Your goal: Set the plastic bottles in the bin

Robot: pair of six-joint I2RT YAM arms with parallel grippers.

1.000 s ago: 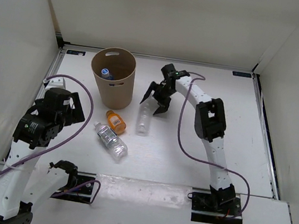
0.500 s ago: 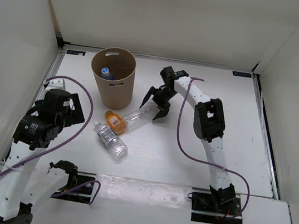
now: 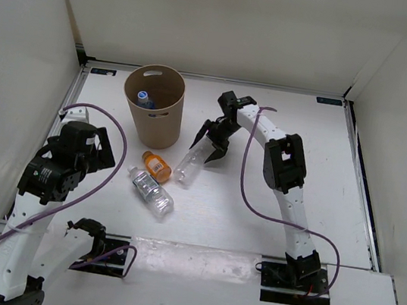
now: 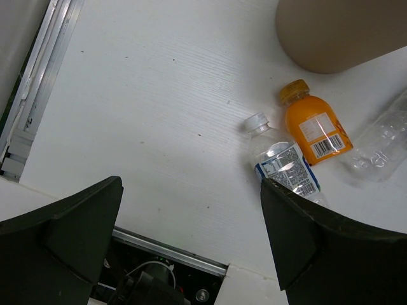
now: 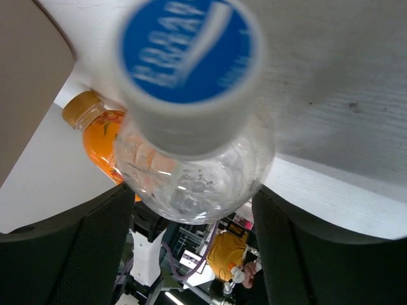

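Note:
A clear bottle [image 3: 190, 164] lies on the table, its cap end between the fingers of my right gripper [image 3: 212, 141]. The right wrist view shows its blue-topped white cap [image 5: 187, 70] up close; my right gripper [image 5: 191, 197] is open, with a small gap on each side of the bottle. The orange bottle [image 3: 158, 166] and the blue-label bottle [image 3: 153, 191] lie left of it. One bottle [image 3: 144, 99] lies inside the tan bin [image 3: 164, 120]. My left gripper [image 4: 191, 254] is open and empty, above the table left of the blue-label bottle [image 4: 284, 164] and the orange bottle [image 4: 316, 130].
The bin's base [image 4: 337, 32] and the clear bottle [image 4: 380, 145] show at the top right of the left wrist view. A metal rail [image 4: 32, 82] runs along the table's left edge. White walls enclose the table on three sides.
The clear bottle has swung, its far end moving left toward the orange bottle, then partly back. My right gripper has shifted slightly over its cap end. The left arm has not moved.

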